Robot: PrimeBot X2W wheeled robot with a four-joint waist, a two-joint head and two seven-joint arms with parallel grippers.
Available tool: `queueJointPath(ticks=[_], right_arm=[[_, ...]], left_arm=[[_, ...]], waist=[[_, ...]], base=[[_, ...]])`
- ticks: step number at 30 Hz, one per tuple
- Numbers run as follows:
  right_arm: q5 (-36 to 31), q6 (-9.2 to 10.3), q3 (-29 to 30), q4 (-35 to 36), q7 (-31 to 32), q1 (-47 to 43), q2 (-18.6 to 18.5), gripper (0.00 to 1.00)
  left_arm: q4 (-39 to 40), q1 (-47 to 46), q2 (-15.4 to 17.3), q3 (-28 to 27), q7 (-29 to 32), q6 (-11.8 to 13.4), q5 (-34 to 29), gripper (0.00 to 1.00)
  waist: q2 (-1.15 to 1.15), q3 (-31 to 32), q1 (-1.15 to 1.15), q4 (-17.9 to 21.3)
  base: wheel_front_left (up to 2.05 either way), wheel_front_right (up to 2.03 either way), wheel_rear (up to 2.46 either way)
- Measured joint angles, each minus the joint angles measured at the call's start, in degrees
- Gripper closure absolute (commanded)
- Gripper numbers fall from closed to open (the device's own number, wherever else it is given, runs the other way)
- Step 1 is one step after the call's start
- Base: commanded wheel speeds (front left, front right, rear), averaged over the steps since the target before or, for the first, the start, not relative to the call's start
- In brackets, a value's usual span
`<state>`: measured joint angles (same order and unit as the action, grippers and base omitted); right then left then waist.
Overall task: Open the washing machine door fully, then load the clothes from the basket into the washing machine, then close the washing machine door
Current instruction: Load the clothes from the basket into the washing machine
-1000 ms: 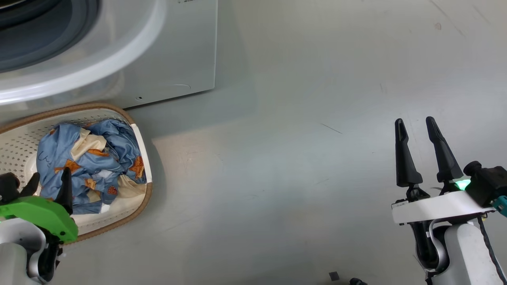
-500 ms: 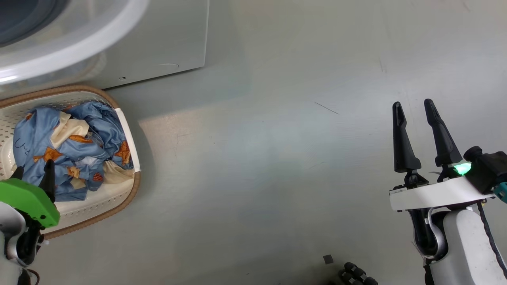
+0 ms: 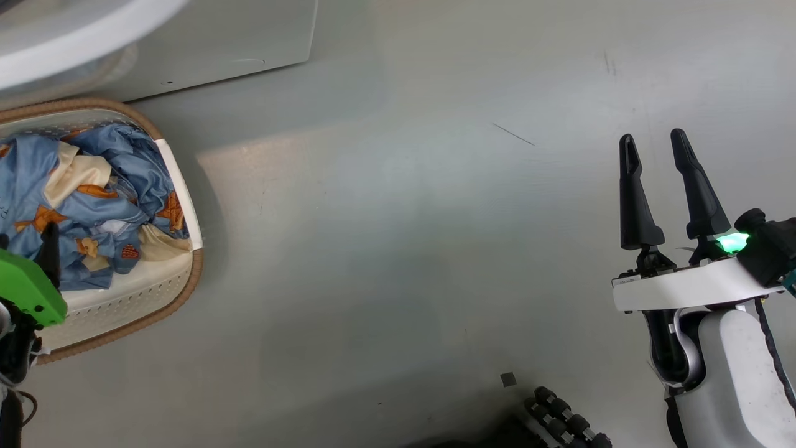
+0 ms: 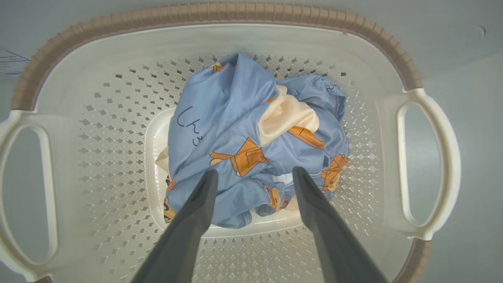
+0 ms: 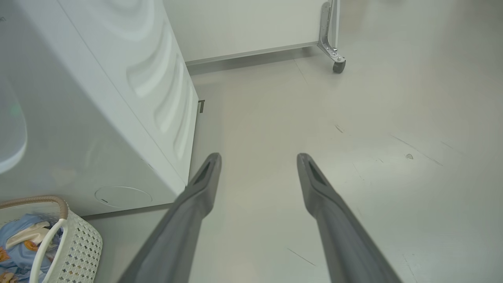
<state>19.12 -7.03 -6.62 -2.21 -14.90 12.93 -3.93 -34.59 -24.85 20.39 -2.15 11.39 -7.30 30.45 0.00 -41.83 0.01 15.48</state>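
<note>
The cream basket [image 3: 186, 274] with its brown rim stands on the floor at the left, holding the light blue clothes [image 3: 93, 205]. My left gripper [image 4: 254, 173] hangs open well above the clothes [image 4: 235, 118], still higher than the basket's rim, with nothing between its fingers. The white washing machine [image 3: 217, 37] stands behind the basket. A white rounded rim [image 3: 74, 31] juts out over it; I cannot tell whether this is the door. My right gripper [image 3: 652, 137] stands open over bare floor far to the right. Its wrist view shows the machine's side [image 5: 98, 118] and the basket [image 5: 78, 243].
Grey floor [image 3: 398, 218] stretches between the basket and my right arm. A white panel on a caster wheel [image 5: 338, 66] stands beyond the machine. Black ribbed parts of my own base [image 3: 566, 417] show at the bottom edge.
The head camera has moved, so the basket and machine have slid up and to the left in the picture. Both grippers have stayed open, the left one still over the clothes.
</note>
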Motion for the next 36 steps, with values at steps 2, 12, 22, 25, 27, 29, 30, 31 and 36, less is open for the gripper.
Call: queueJointPath(ticks=[2,12,22,25,27,29,30,31,36], right_arm=[[0.0,0.00,-0.1,0.0,0.0,0.4,0.0,0.00],[-0.1,0.00,-0.9,1.0,0.0,2.2,-0.6,0.00],[-0.1,0.00,-1.1,1.9,0.0,4.3,-0.6,0.00],[-0.1,0.00,-1.0,1.9,0.0,4.4,-0.6,0.00],[-0.1,0.00,-1.0,2.0,0.0,4.5,-0.6,0.00],[-0.2,0.00,-1.0,2.2,0.0,4.5,-0.6,0.00],[-0.2,0.00,-1.0,2.4,0.0,4.5,-0.6,0.00],[-0.3,0.00,-1.1,2.4,0.0,4.6,-0.7,0.00],[-0.6,0.00,-1.3,2.6,0.0,4.6,-1.3,0.00]], left_arm=[[-0.4,-0.6,0.4,-0.1,0.3,0.0,0.0,0.00],[-1.7,-4.9,2.1,-0.1,2.2,0.0,0.4,0.00],[-2.1,-8.3,3.0,0.8,3.0,0.0,0.4,0.00],[-2.8,-8.8,3.7,0.9,3.0,0.0,0.4,0.00],[-3.5,-9.3,4.3,0.9,3.0,0.0,0.3,0.00],[-3.8,-9.8,4.6,0.9,3.0,0.0,0.3,0.00],[-3.9,-10.1,4.6,0.9,3.0,0.0,0.2,0.00],[-4.0,-10.5,4.6,0.9,3.0,0.0,0.2,0.00],[-4.5,-12.0,4.7,1.1,2.9,0.0,-0.2,0.00]], waist=[[0.00,-0.8,0.00,0.0],[0.00,-5.1,0.00,0.3],[0.00,-9.3,0.00,0.9],[0.00,-10.2,0.00,1.1],[0.00,-10.7,0.00,1.2],[0.00,-11.2,0.00,1.3],[0.00,-11.4,0.00,1.3],[0.00,-11.6,0.00,1.2],[0.00,-12.7,0.00,1.2]], base=[[0.00,0.00,0.00],[0.00,0.00,0.00],[0.00,0.00,0.00],[0.00,0.00,0.00],[0.00,0.00,0.00],[0.00,0.00,0.00],[0.00,0.00,0.00],[0.00,0.00,0.00],[0.00,0.00,0.00]])
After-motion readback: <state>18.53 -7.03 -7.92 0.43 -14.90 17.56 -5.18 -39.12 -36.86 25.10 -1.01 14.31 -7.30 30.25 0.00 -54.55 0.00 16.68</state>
